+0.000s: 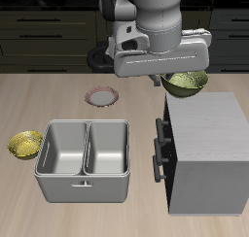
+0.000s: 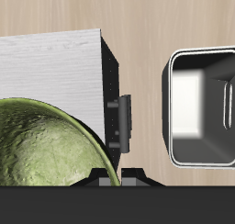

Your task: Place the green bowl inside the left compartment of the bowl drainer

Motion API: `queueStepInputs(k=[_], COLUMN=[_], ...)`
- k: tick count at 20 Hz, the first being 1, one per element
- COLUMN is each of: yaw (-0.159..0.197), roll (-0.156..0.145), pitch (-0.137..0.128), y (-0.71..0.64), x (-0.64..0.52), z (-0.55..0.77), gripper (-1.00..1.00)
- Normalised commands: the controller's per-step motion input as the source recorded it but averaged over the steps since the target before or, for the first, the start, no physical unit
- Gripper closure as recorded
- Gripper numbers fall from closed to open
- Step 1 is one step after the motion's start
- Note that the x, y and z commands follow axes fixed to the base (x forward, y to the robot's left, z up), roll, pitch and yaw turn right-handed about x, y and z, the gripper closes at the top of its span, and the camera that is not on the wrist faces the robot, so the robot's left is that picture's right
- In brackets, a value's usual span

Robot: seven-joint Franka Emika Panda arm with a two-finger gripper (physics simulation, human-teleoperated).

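gripper (image 1: 181,78) fingers pinch the green bowl (image 1: 186,84) by its rim, lifted above the tall grey box (image 1: 206,149). bowl drainer (image 1: 86,159) stands below and to one side, both wells bare. yellow bowl (image 1: 25,144) and pink-rimmed plate (image 1: 101,96) lie farther off.

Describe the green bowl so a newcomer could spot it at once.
Find the tall grey box with dark handles. Just above its back edge, the pincer holds the green bowl in the air. It is olive with a shiny dimpled inside, unlike the smaller yellow bowl on the table.
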Motion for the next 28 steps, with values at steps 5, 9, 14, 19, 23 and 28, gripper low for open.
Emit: queueStepInputs(k=[5,9,14,19,23,28], yaw=[-0.001,-0.006,-0.006,0.004,0.024,0.012], roll=[-0.023,-0.069,-0.024,-0.018,-0.025,-0.025], pitch=[-0.030,-0.060,-0.029,-0.023,-0.030,-0.002], y=[-0.27,-0.85,-0.28,-0.27,-0.50,-0.35], x=[-0.10,-0.32,-0.12,-0.12,-0.21,-0.13], z=[0.19,0.37,0.14,0.06,0.01,-0.11], gripper=[1.00,1.00,1.00,1.00,1.00,1.00])
